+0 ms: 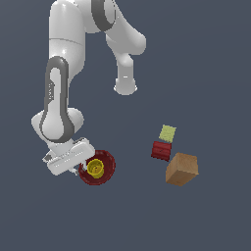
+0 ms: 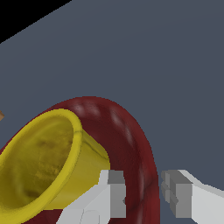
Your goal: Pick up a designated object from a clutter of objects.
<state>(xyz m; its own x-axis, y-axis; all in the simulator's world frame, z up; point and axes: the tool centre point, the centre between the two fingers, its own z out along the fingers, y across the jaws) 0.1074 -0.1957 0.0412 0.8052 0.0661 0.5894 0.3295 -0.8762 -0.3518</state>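
The exterior view is looking down steeply from well above, taking in the arm and every scattered object. The wrist view is sitting very close behind the gripper, facing along its fingers. Both views are sharing the red bowl and yellow cup.

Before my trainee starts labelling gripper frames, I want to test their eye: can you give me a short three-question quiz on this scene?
1. True or false: the yellow cup sits inside the dark-red bowl.
2. The gripper fingers straddle: A) the bowl's rim, B) the tan-brown box, C) the pale yellow-green cube.
3. Which item lies between the cube and the box in the exterior view?

Key: 1 true; 2 A; 3 the small dark-red block.
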